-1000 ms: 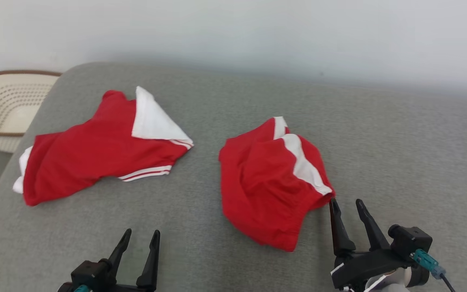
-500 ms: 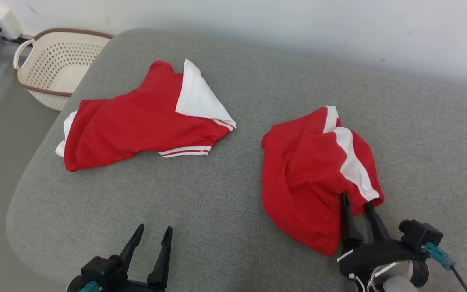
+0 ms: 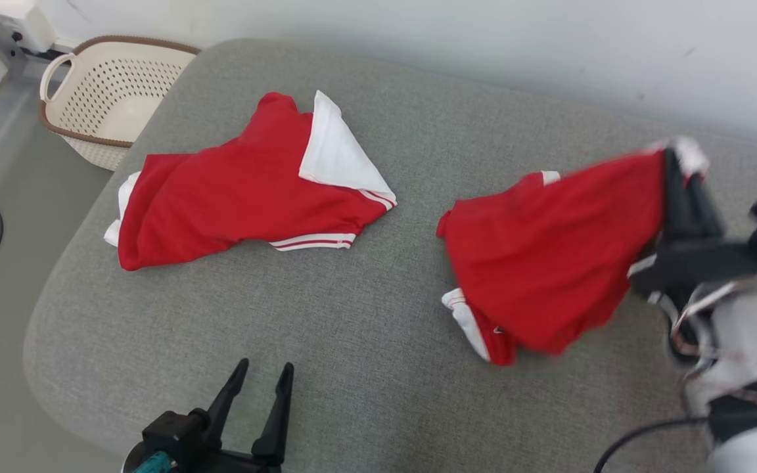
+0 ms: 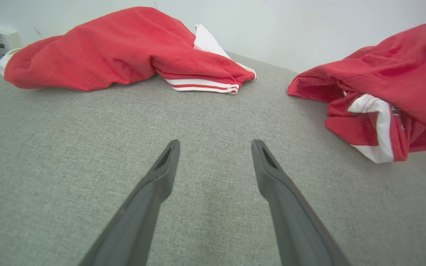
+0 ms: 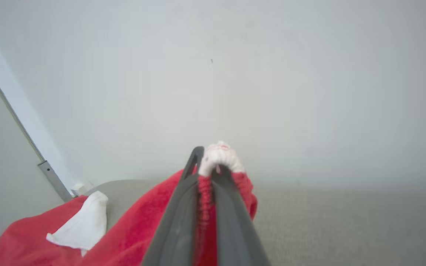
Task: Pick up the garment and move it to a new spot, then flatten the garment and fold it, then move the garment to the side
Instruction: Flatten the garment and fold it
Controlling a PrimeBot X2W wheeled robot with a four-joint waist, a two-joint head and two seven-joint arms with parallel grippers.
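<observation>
Pick-up seems in hand: the right claw (image 5: 207,162) grips the crumpled red-and-white fabric garment (image 3: 549,263), half raised off the grey upholstered cushion (image 3: 352,328), the left claw (image 4: 216,147) wide and idle; next, carry it to bare cushion.

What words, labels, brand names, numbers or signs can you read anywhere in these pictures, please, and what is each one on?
No text can be read anywhere.
The red garment pinched in the right hand bears a tiny dark mark near its white-trimmed hem: too small to read.
The other red garment, the basket and the grey cushion show no lettering.
</observation>
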